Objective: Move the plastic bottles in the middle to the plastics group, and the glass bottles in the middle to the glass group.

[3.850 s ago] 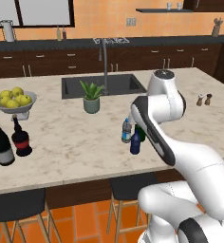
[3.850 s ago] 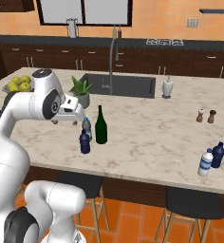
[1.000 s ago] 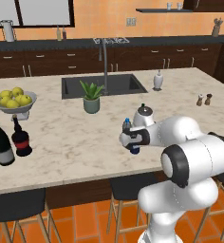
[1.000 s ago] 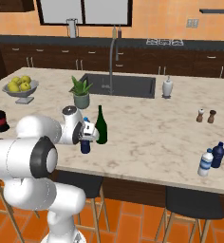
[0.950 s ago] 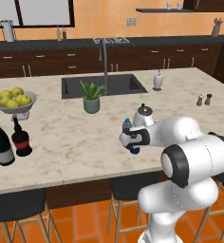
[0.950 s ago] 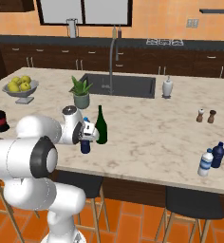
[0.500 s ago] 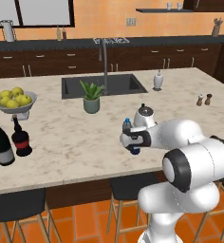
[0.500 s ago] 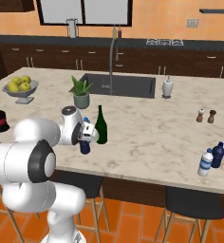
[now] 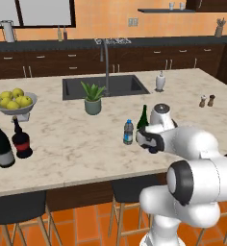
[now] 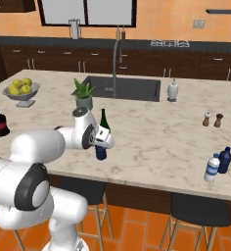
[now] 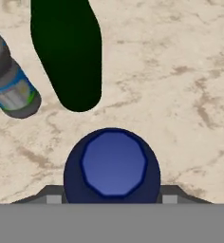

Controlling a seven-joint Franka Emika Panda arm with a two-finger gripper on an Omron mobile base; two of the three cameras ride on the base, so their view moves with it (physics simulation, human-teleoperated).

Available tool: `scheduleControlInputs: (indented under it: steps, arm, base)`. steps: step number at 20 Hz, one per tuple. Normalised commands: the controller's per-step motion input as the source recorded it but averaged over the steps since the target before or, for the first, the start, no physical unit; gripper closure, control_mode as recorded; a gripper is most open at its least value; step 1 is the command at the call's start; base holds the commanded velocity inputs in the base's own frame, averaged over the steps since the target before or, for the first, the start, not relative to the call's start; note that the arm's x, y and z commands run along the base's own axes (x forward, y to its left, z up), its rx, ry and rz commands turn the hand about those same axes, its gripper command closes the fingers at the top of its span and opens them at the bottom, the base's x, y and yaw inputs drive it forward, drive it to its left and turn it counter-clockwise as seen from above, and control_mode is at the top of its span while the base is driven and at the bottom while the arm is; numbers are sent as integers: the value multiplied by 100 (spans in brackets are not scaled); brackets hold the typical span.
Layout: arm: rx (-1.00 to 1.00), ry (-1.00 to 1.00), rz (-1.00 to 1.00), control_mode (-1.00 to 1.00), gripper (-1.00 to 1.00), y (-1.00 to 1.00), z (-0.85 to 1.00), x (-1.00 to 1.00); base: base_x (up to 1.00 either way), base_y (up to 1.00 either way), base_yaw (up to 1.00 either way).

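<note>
My gripper (image 11: 112, 197) reaches down over the dark blue squat plastic bottle (image 11: 113, 163), one finger on each side of its body, shut on it. The bottle (image 10: 101, 153) stands on the counter near the front edge, under the hand (image 10: 102, 139). Just behind it rises the slim dark green glass bottle (image 9: 143, 119) (image 11: 69, 57). The clear plastic bottle with blue cap and label (image 9: 128, 132) (image 11: 12, 83) stands to its left. The glass group, a tall red-necked bottle (image 9: 1, 142) and a round red-labelled one (image 9: 20, 139), is at the counter's far left.
Two plastic bottles (image 10: 218, 164) stand together at the counter's right front. A potted plant (image 9: 93, 98) and the sink (image 9: 105, 86) lie behind the middle bottles. A fruit bowl (image 9: 16, 102) sits back left, salt and pepper shakers (image 9: 207, 101) back right.
The jaws have closed in onto the dark blue bottle. The arm, earlier raised above the bottles, now sits low over them. The dark blue bottle has moved a little to the right; the other bottles stand where they were.
</note>
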Motion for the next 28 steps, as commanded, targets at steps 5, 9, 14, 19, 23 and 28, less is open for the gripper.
scheduleControlInputs:
  steps: [5, 9, 14, 19, 23, 28]
  arm:
    - [0, 3, -19, -100, 100, -100, 19, -9]
    - [0, 0, -15, -100, 100, -99, 0, -18]
    - [0, 0, -14, -100, 100, -96, 0, -7]
    - [0, 0, -16, -100, 100, -99, 0, 0]
    - [0, 0, -16, -100, 100, -97, 1, 0]
    - [0, 0, -14, -100, 100, -75, 0, 0]
  base:
    - [0, 0, 0]
    - [0, 0, 0]
    - [0, 0, 0]
    - [0, 0, 0]
    - [0, 0, 0]
    - [0, 0, 0]
